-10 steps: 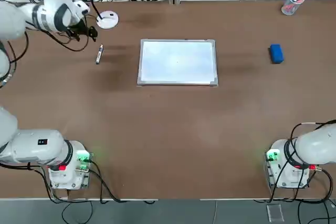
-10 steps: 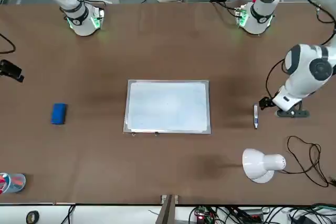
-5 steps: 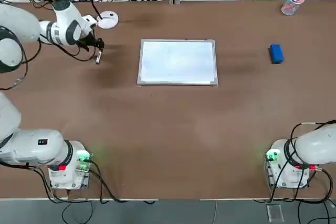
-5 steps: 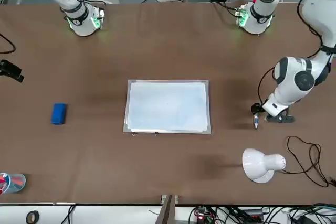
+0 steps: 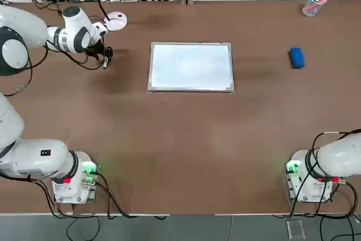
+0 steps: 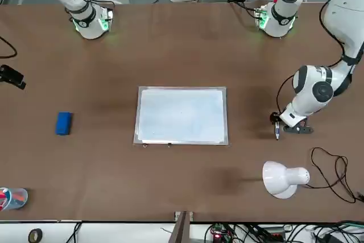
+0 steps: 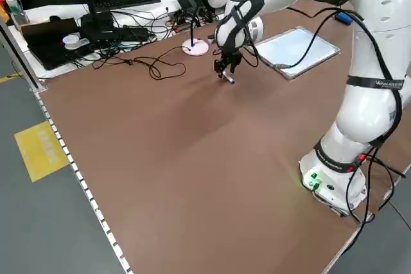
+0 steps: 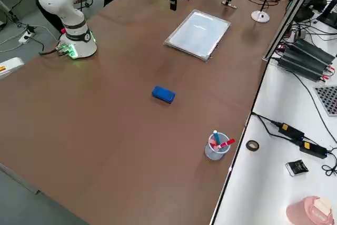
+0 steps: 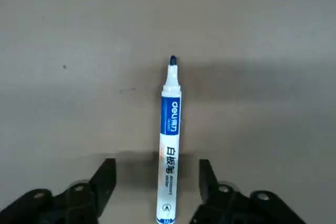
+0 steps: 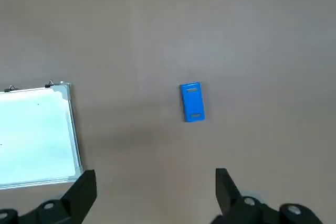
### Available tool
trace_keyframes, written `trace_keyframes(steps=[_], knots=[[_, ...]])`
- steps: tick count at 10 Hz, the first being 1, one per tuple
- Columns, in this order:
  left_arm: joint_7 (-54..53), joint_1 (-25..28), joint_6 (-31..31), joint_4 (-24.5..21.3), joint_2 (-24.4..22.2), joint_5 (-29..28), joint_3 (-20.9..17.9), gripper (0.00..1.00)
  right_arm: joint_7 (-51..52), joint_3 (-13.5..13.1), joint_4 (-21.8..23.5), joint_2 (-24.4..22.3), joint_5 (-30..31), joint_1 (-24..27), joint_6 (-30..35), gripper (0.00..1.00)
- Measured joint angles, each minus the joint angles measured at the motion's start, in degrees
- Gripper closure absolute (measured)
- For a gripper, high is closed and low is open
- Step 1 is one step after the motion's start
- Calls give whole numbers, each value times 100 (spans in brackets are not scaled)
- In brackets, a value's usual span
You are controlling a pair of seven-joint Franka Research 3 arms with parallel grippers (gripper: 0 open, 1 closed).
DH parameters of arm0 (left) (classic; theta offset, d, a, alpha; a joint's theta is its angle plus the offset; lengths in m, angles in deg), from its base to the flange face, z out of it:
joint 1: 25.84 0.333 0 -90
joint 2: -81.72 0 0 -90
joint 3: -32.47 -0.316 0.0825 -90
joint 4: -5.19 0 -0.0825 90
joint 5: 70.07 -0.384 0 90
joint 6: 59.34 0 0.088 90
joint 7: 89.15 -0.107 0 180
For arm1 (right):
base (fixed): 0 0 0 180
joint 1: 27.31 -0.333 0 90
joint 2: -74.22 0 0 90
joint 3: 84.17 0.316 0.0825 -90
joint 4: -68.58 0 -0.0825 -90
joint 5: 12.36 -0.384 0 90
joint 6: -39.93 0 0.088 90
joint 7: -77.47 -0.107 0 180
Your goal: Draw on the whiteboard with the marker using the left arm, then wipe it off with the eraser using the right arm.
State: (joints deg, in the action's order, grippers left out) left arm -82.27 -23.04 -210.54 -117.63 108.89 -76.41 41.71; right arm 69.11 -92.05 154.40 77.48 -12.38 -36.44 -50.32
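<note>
The left gripper (image 9: 155, 182) stands open, its fingers on either side of the pen (image 9: 169, 145) without touching it. Well off to its right lies the whiteboard (image 5: 190, 67); farther right, the blue eraser (image 5: 297, 57). The right gripper (image 10: 157, 182), wide open and empty, hangs idle above the table (image 5: 197, 139), nearer the eraser.

Marker (image 9: 169, 156) lying between the left gripper's (image 9: 153, 192) parted fingers, touching neither; dark tip bare, pointing away from the gripper. White barrel showing a blue "deli" band, black Chinese lettering below it. Tabletop (image 9: 68, 114) spreading beneath, carrying soft shadows beside the marker and a small dark speck.
</note>
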Motion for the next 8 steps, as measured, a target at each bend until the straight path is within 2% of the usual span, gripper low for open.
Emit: trace_keyframes(steps=[1, 3, 4, 7, 8], knots=[[0, 0, -5, 0, 25, -2, 0, 33, 0, 1, 0, 0, 0, -4, -3, 0], [0, 0, -8, 0, 45, -5, 1, 49, 0, 6, 0, 0, 1, -23, -8, 0], [0, 0, -8, 0, 53, -5, 2, 49, 0, 8, 0, 0, 2, -31, -9, 0], [0, 5, -12, 11, 75, -22, -1, 74, 0, 9, 0, 0, 4, -37, -11, 0], [0, 3, -13, 13, 79, -22, 2, 74, 0, 9, 0, 0, 4, -38, -11, 0]])
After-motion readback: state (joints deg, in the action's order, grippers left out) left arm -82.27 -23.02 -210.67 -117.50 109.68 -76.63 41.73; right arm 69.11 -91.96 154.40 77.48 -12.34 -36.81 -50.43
